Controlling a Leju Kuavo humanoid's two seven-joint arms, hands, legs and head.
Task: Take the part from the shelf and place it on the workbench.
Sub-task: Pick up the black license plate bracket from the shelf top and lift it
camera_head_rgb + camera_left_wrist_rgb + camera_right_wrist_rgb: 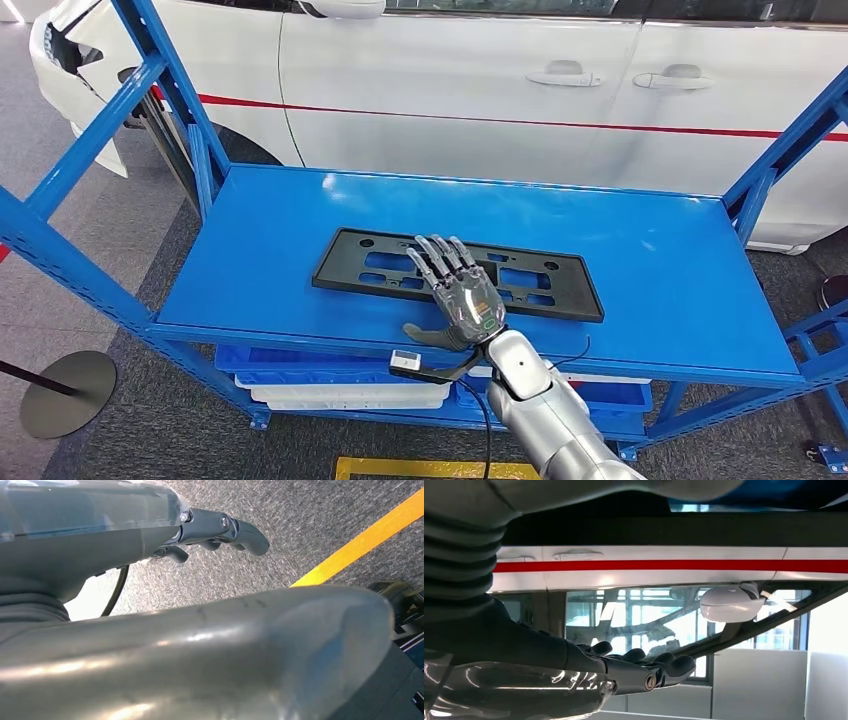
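Observation:
The part is a flat black plastic licence-plate frame (560,285) lying flat in the middle of the blue shelf (650,230). My right hand (460,295) lies palm down over the middle of the frame. Its fingers (440,255) are stretched out and slightly apart, pointing towards the back of the shelf. The thumb sticks out to the left at the frame's near edge. Nothing is gripped. In the right wrist view the same hand (634,670) shows its fingers straight. My left hand (215,530) hangs over the grey carpet, holding nothing, fingers loosely extended.
A white car (450,90) with a red stripe stands close behind the shelf. Slanted blue struts (100,140) frame both ends. Blue and white bins (340,385) sit on the level below. A round stand base (68,392) and yellow floor tape (430,468) are nearby.

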